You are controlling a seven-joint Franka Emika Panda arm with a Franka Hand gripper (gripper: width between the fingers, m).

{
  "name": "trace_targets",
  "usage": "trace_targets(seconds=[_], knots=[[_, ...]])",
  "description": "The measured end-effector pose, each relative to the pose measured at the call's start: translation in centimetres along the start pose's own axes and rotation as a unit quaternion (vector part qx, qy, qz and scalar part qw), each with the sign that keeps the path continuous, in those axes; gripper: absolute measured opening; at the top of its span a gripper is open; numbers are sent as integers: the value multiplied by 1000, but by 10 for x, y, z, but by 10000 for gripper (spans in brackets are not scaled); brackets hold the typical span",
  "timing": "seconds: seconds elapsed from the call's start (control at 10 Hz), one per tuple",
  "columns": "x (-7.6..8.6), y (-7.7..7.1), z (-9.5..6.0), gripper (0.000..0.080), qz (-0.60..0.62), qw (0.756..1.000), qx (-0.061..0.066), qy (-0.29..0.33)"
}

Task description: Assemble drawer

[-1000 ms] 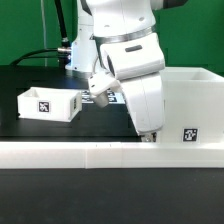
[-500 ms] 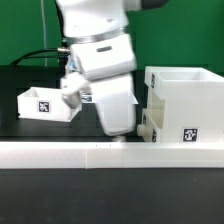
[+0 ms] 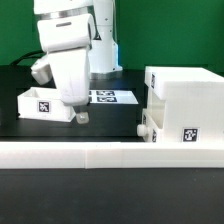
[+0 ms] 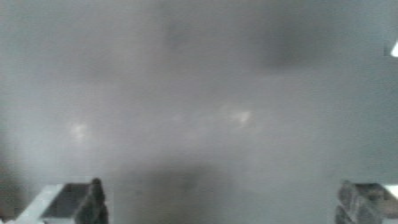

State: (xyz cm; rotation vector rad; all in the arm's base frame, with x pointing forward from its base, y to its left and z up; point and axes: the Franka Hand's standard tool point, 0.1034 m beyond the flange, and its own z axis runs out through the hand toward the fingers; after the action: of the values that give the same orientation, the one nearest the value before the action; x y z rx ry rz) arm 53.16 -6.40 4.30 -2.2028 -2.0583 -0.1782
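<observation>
The white drawer casing (image 3: 186,103) stands at the exterior view's right, with a small knobbed tray (image 3: 150,126) seated in its left side. A second white tray (image 3: 45,103) with a tag lies on the black table at the exterior view's left. My gripper (image 3: 77,116) hangs just beside that tray's right end, apart from the casing. Its fingers (image 4: 75,202) stand wide apart with nothing between them. The wrist view shows only blurred grey surface.
The long white L-shaped rail (image 3: 100,154) runs along the front of the table. The marker board (image 3: 112,97) lies flat behind the gripper, between tray and casing. A green wall stands behind.
My arm has swung from the casing at the exterior view's right across to the left tray. The small tray now sits uncovered in the casing.
</observation>
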Motion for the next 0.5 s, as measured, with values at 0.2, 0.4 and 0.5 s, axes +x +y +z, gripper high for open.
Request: trace_targets(seconds=[0.2,0.4,0.5], knots=[[-9,-25,-13,649,12,1000,-4,-11],[-10,-30,-17,649,27,1000,-4,-14],[-10,-30,-16,649,27,1000,-3,-14]])
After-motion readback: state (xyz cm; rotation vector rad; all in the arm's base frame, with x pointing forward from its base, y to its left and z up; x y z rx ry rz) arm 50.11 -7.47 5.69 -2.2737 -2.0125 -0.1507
